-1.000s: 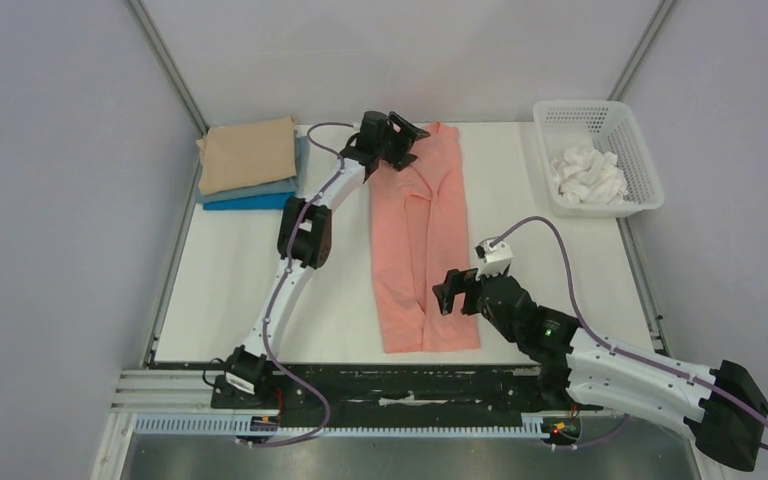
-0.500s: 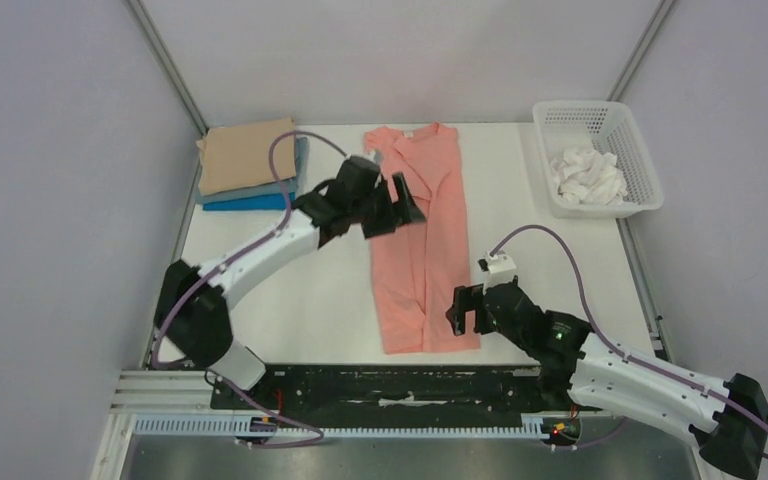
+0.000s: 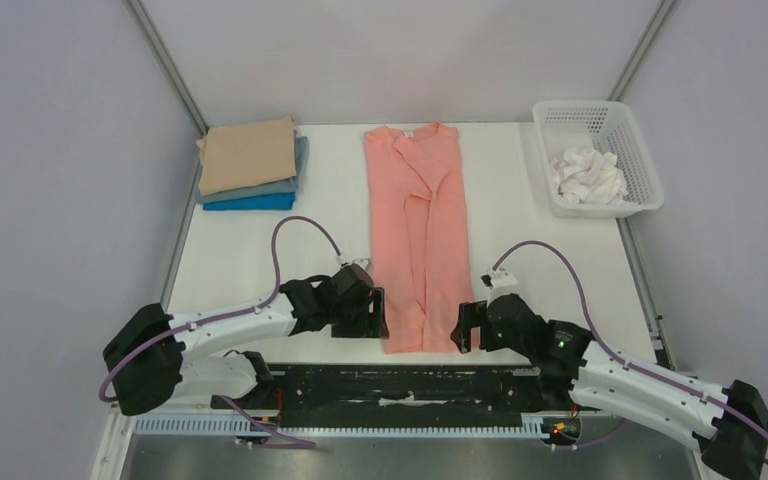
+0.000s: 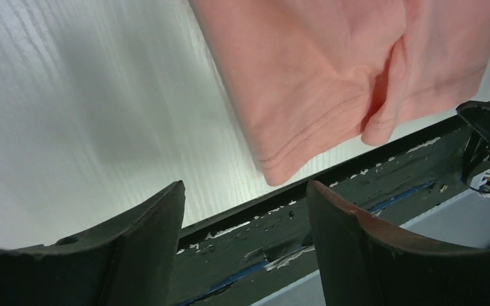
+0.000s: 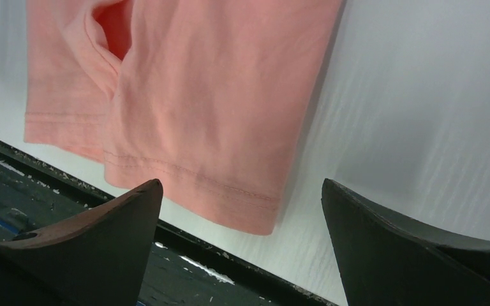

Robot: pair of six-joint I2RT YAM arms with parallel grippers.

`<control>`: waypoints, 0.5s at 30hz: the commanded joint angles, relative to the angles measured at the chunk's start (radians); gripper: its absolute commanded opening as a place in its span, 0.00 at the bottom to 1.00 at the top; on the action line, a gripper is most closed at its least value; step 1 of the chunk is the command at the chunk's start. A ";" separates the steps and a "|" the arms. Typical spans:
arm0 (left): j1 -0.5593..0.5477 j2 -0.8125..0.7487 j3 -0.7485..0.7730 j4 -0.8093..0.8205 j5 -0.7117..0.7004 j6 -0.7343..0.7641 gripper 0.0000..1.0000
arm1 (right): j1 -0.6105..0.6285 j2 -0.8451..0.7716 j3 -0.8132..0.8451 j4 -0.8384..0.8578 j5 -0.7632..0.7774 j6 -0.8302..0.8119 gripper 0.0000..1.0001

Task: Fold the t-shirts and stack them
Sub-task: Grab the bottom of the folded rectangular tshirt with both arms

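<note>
**Item: pink shirt** (image 3: 418, 235). It lies flat at the middle of the table (image 3: 250, 270), already folded into a long narrow strip running from 12 o'clock (collar) to 6 o'clock (hem). The hem sits just short of the black rail (image 3: 410, 385) on the near edge.

**Handling:** judged light, soft and limp. It will sag and drag rather than hold its shape, and the folded-in layers may slide apart if only the top layer is pinched. The best holds are the two hem corners, pinching all layers at once. Both wrist views show the stitched hem (image 4: 306, 150) (image 5: 191, 175), with a pucker where the two flaps meet.

**Left gripper** (image 3: 370, 312): at 7 o'clock, just beside the left hem corner, jaws spread wide with nothing between them.

**Right gripper** (image 3: 468, 325): at 5 o'clock, just beside the right hem corner, jaws likewise apart and empty.

**Stack of folded shirts** (image 3: 250, 165): at 10 o'clock, tan on top, grey-blue and bright blue beneath. It is well apart from the pink shirt.

**Basket** (image 3: 600, 112): at 2 o'clock, holding white cloth (image 3: 588, 175).

**Obstructions:** none lie between hem and collar. The rail's nearness to the hem leaves the fingers little room for getting under it.
</note>
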 commanded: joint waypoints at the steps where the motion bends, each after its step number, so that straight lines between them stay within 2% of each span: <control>1: -0.031 0.033 -0.048 0.168 0.063 -0.068 0.74 | -0.002 -0.015 -0.015 -0.029 0.057 0.061 0.98; 7: -0.064 0.133 -0.036 0.217 0.090 -0.080 0.70 | -0.002 -0.054 -0.037 -0.015 0.079 0.088 0.97; 13: -0.070 0.214 -0.042 0.215 0.066 -0.110 0.46 | -0.002 -0.078 -0.064 -0.002 0.054 0.092 0.94; 14: -0.070 0.220 -0.044 0.215 0.060 -0.113 0.39 | -0.003 -0.078 -0.066 0.000 0.055 0.094 0.92; 15: -0.070 0.227 -0.044 0.216 0.060 -0.114 0.29 | -0.002 -0.075 -0.066 0.002 0.052 0.095 0.87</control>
